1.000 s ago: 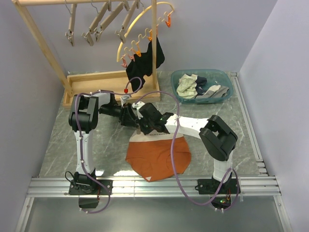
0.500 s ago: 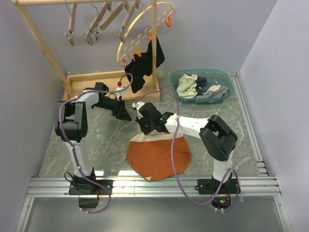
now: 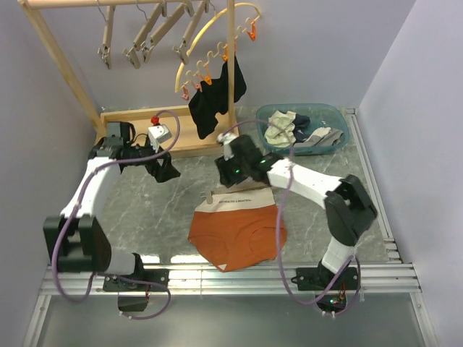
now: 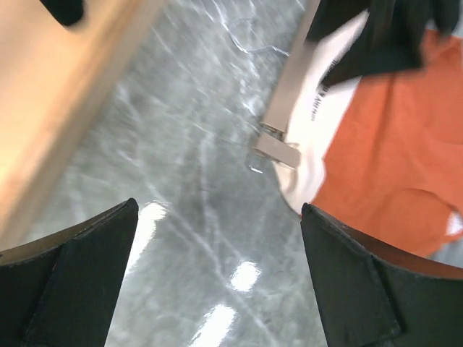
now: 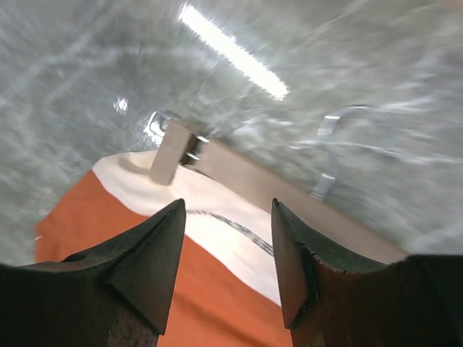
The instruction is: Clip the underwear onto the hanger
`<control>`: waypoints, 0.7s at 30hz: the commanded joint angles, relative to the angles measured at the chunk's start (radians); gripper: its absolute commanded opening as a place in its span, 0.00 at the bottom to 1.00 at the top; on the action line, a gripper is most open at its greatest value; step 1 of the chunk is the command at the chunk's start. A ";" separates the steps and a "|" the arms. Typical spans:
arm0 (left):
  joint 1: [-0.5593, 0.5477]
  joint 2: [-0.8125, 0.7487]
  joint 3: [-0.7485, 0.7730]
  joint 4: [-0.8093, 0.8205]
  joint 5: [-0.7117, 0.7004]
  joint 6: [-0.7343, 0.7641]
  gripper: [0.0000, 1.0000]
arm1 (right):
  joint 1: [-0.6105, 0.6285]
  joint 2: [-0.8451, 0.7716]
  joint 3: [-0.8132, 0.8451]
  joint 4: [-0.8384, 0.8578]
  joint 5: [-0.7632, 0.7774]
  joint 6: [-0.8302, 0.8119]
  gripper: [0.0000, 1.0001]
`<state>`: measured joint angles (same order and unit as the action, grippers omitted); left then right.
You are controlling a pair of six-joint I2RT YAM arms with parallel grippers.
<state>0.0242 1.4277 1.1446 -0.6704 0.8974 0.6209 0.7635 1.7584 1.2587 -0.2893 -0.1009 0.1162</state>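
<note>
The rust-orange underwear point(image 3: 239, 235) lies flat on the table with its off-white waistband point(image 3: 235, 201) at the far side. The wooden hanger point(image 3: 233, 191) lies along that waistband. In the right wrist view a metal clip point(image 5: 170, 152) sits at the waistband's corner and the wire hook point(image 5: 333, 148) lies on the table. My right gripper point(image 3: 230, 173) hovers open just beyond the hanger point(image 5: 253, 173), nothing between its fingers point(image 5: 148, 267). My left gripper point(image 3: 164, 172) is open too, well left of the hanger point(image 4: 289, 94), over bare table.
A wooden rack with several spare hangers point(image 3: 145, 36) stands at the back left on a wooden base point(image 3: 137, 119). A yellow hoop with orange pegs point(image 3: 210, 43) holds a black garment point(image 3: 217, 97). A teal basket point(image 3: 329, 148) of clothes sits at the back right.
Both grippers have left the hanger. The left arm swung away to the left and opened wider. The right gripper opened and drew back toward the far side.
</note>
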 commanded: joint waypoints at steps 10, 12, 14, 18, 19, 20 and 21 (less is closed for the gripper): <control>-0.337 -0.285 -0.226 0.322 -0.432 -0.088 0.99 | -0.424 -0.212 -0.085 -0.175 -0.243 -0.032 0.51; -0.430 -0.276 -0.232 0.403 -0.543 -0.142 0.99 | -0.473 -0.197 -0.085 -0.198 -0.270 -0.035 0.51; -0.483 -0.270 -0.247 0.483 -0.606 -0.150 0.99 | -0.535 -0.172 -0.085 -0.218 -0.309 -0.036 0.50; -0.569 -0.244 -0.264 0.586 -0.582 -0.098 0.99 | -0.621 -0.126 -0.088 -0.221 -0.355 -0.033 0.46; -0.573 -0.233 -0.253 0.595 -0.560 -0.093 0.99 | -0.635 -0.103 -0.090 -0.217 -0.374 -0.032 0.44; -0.575 -0.224 -0.244 0.597 -0.542 -0.090 0.99 | -0.650 -0.091 -0.093 -0.215 -0.384 -0.033 0.42; -0.578 -0.198 -0.229 0.592 -0.505 -0.096 0.99 | -0.674 -0.077 -0.094 -0.214 -0.398 -0.033 0.41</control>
<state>-0.5461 1.1927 0.8886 -0.1795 0.3691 0.5304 0.1268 1.6562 1.1706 -0.4961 -0.4217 0.0906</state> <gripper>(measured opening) 0.993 0.422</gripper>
